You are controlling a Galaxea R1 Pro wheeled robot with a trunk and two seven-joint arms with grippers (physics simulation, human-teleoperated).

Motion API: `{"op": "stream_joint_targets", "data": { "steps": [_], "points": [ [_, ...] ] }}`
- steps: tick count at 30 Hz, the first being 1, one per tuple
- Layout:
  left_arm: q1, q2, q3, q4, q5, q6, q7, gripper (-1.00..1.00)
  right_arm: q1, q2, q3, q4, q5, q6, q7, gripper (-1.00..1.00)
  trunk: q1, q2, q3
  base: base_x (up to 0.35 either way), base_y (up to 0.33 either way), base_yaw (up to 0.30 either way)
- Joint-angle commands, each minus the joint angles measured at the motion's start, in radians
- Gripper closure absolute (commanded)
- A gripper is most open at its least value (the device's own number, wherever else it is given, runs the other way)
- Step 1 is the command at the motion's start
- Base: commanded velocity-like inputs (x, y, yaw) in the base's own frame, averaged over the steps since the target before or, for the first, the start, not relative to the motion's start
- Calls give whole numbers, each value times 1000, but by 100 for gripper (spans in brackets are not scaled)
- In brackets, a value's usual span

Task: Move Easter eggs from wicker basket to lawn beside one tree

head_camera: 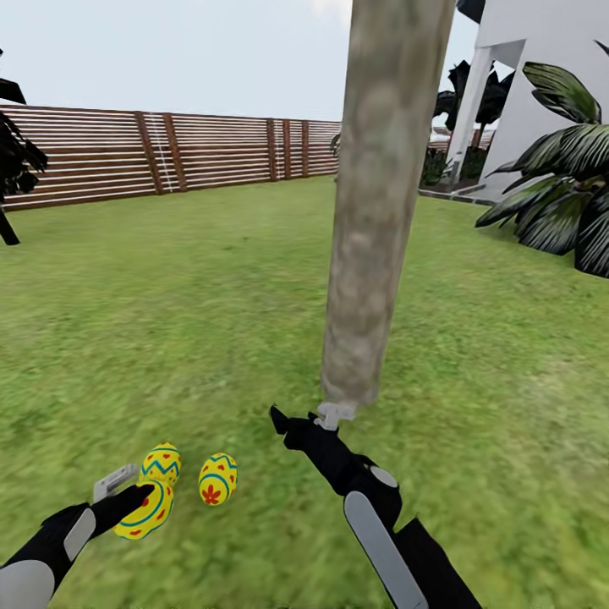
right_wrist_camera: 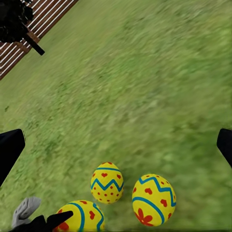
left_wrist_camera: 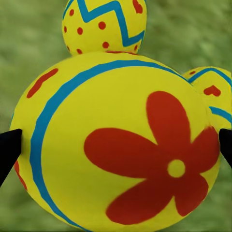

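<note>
Three yellow Easter eggs with red flowers and blue zigzags are close together, two on the lawn point(head_camera: 194, 321), to the left of the tree point(head_camera: 376, 211) and its grey-brown trunk. Two of them point(head_camera: 161, 463) point(head_camera: 217, 479) rest free. The third egg point(head_camera: 145, 512) sits between the fingers of my left gripper point(head_camera: 127, 497), which is closed on it, spread wide. In the left wrist view this egg point(left_wrist_camera: 116, 145) spans the gap between the fingertips point(left_wrist_camera: 8, 150). My right gripper point(head_camera: 306, 417) hangs open by the trunk's base, over grass. The wicker basket is out of view.
A brown slat fence point(head_camera: 169, 152) runs along the back. A white house point(head_camera: 533, 68) and a dark palm point(head_camera: 567, 186) stand at the right, a dark shrub point(head_camera: 13, 161) at the far left. Grass stretches wide around the tree.
</note>
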Motion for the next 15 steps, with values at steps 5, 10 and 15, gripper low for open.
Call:
{"op": "stream_joint_targets", "data": {
  "steps": [5,10,15],
  "points": [
    [0,0,5,-1,5,5,0,100,-1,0,12,-2,-8,-1,-9,-100,2,-2,-20,0,0,0],
    [0,0,6,-1,5,4,0,100,-1,1,14,-2,-8,-1,-9,-100,4,-3,-40,0,0,0],
    [0,-1,5,-1,5,3,0,100,-1,1,13,-2,-11,0,-9,-100,7,-4,-62,0,0,0]
  ]
}}
